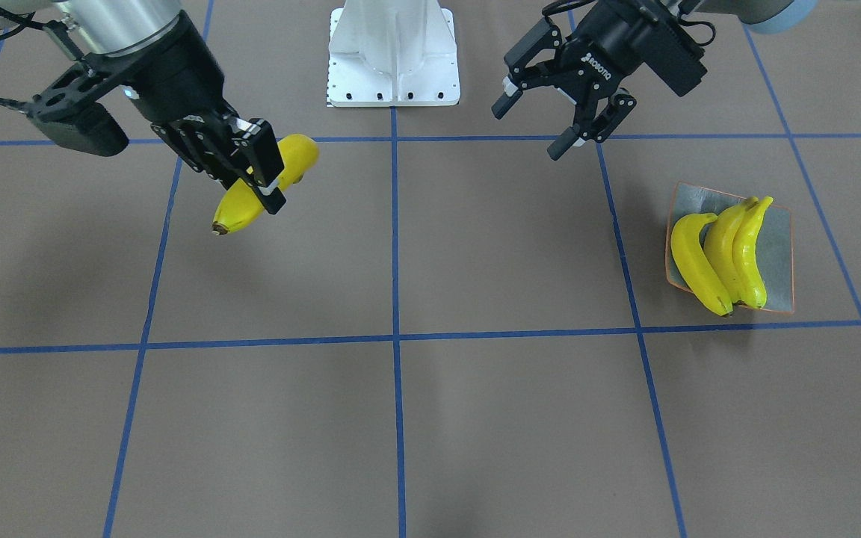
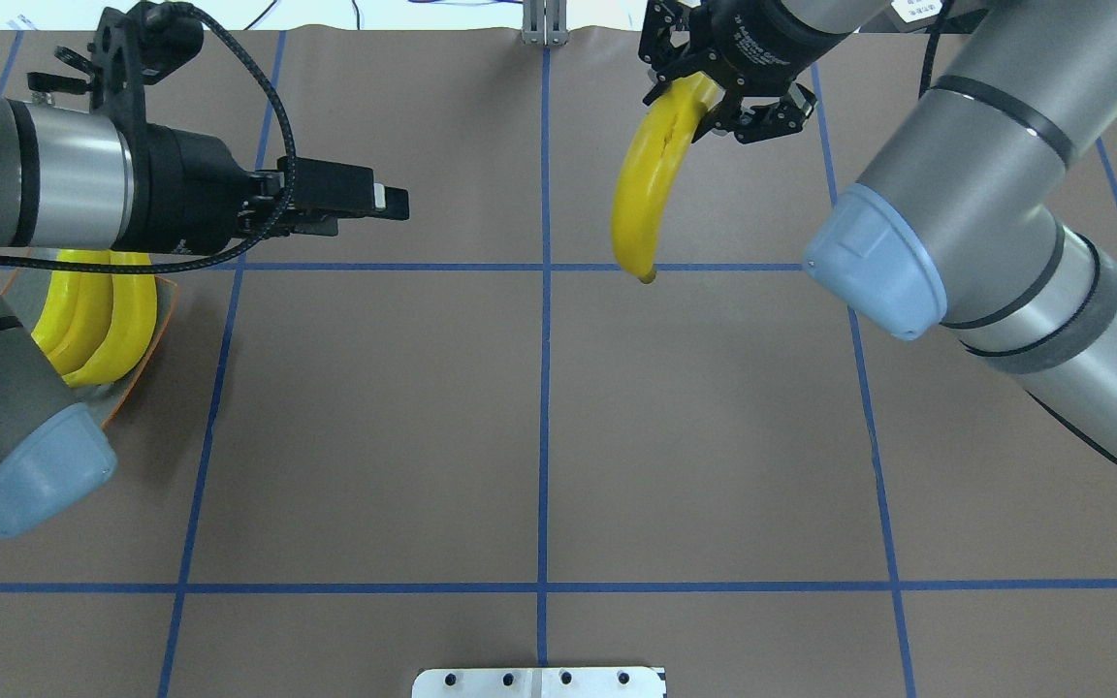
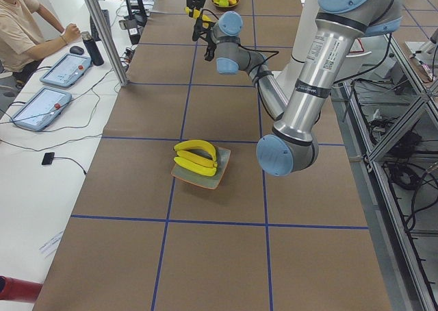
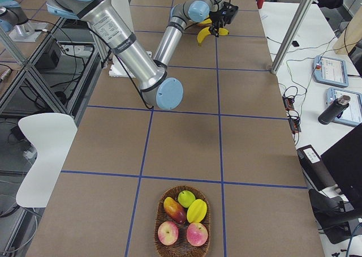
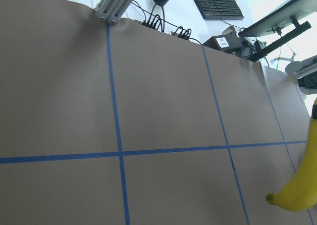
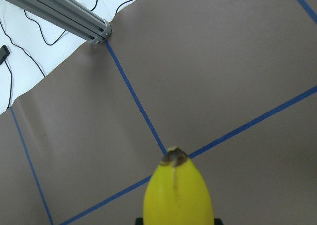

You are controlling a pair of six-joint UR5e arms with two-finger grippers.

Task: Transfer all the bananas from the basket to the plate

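My right gripper (image 1: 266, 170) is shut on one yellow banana (image 1: 240, 209) and holds it in the air above the table; it also shows in the overhead view (image 2: 651, 184) and fills the bottom of the right wrist view (image 6: 178, 195). Three more bananas (image 1: 729, 250) lie side by side on the grey-green plate (image 1: 776, 254) with an orange rim, on my left side of the table (image 2: 167, 299). My left gripper (image 1: 531, 128) is open and empty, hovering between the plate and the held banana. The banana's tip shows in the left wrist view (image 5: 299, 193).
A wicker basket (image 4: 159, 223) at my far right end of the table holds apples and other fruit, with no bananas showing in it. The white robot base (image 1: 393, 52) stands at the table's back middle. Operators' tablets sit on a side desk (image 3: 51, 85).
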